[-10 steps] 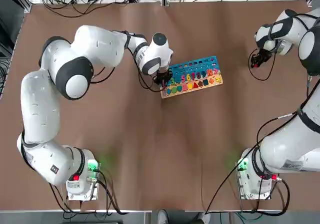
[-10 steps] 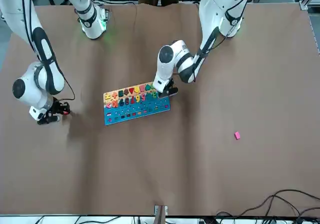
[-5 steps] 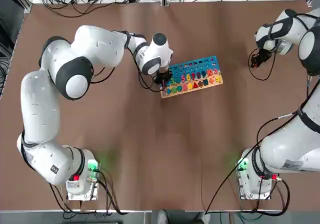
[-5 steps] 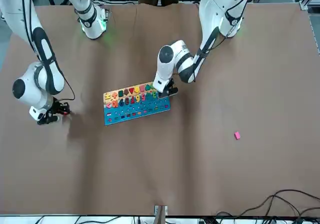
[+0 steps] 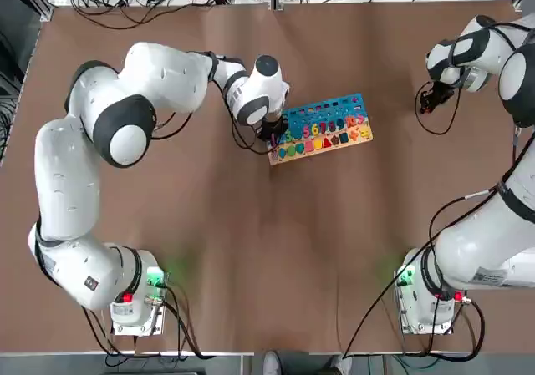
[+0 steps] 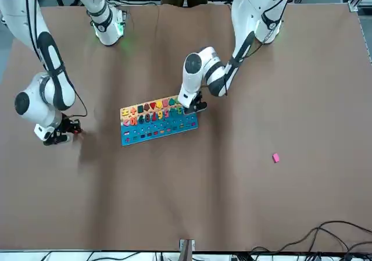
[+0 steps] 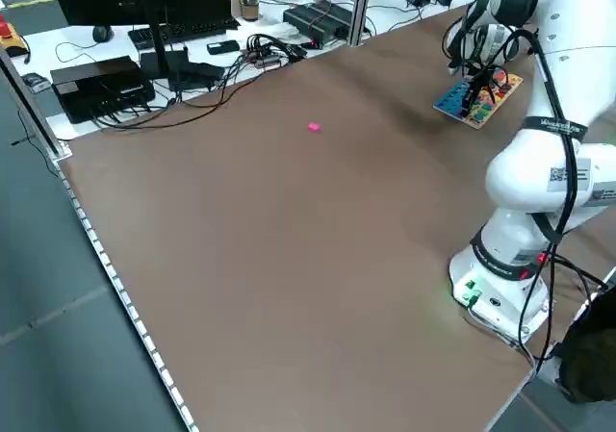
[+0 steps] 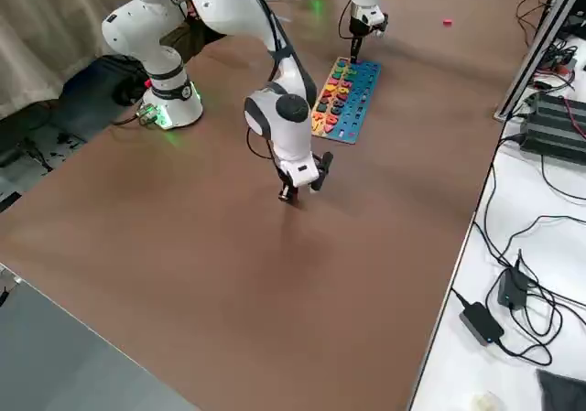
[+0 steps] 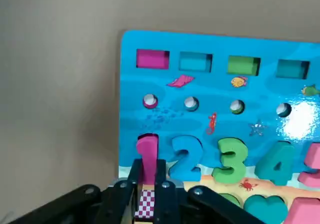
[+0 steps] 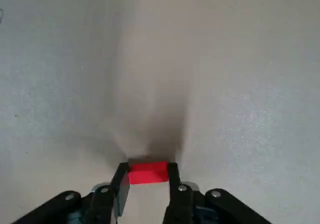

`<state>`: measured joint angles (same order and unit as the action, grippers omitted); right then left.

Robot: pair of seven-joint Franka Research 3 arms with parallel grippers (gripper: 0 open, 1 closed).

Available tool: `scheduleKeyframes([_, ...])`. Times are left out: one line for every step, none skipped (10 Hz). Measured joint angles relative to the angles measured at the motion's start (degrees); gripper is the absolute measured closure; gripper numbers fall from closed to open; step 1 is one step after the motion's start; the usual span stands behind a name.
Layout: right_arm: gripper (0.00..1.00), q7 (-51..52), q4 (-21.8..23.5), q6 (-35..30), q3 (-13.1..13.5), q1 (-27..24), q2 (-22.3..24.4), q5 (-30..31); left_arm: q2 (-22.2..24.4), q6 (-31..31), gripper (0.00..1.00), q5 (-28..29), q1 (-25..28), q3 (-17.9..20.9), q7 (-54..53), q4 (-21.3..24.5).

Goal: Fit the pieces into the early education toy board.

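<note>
The early education toy board lies in the middle of the table, a blue field with numerals above a tan strip of shapes. My left gripper stands at the board's left end, shut on a pink "1" piece that is upright beside the blue "2" in the numeral row. Far to the right, my right gripper is down at the tabletop, shut on a small red piece. Another pink piece lies alone on the table, far from both grippers.
Cables, a monitor and boxes sit past the table's far edge. The brown tabletop is bare between the board and the arm bases. A person's feet show at the near edge.
Neither arm has shifted. The right gripper's fingers have drawn in around the red piece. The left gripper still holds the pink "1" at the board.
</note>
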<state>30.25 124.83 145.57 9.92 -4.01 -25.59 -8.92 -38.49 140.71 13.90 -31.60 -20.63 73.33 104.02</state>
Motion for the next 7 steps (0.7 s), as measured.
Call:
scheduleKeyframes([0.64,0.0,0.0,-0.01,-0.06,0.04,0.01,0.0,0.0,0.0,0.87,0.0,0.0,0.0,-0.13,0.0])
scheduleKeyframes([0.64,-0.18,-0.09,-0.33,-0.16,0.14,0.11,0.0,0.0,-0.01,0.87,0.0,0.0,0.01,-0.3,0.0])
scheduleKeyframes([0.64,-1.14,-0.5,-1.29,-0.35,0.37,0.57,-0.01,0.0,-0.01,0.87,0.0,0.01,0.01,-0.38,0.0])
scheduleKeyframes([0.64,-3.73,-1.35,-3.36,-0.76,1.1,1.64,-0.02,0.0,-0.01,0.87,0.0,0.01,0.02,-0.41,0.0])
scheduleKeyframes([0.64,-7.52,-2.36,-5.81,-1.5,2.41,3.13,-0.02,0.0,-0.01,0.87,0.0,0.02,0.02,-0.44,0.0])
scheduleKeyframes([0.64,-11.41,-3.21,-7.99,-2.1,4.23,4.65,-0.02,0.0,0.0,0.87,0.0,0.03,0.02,-0.46,-0.01])
scheduleKeyframes([0.64,-15.03,-3.83,-10.16,-2.37,6.2,5.9,-0.02,0.0,0.0,0.87,0.0,0.04,0.02,-0.47,-0.01])
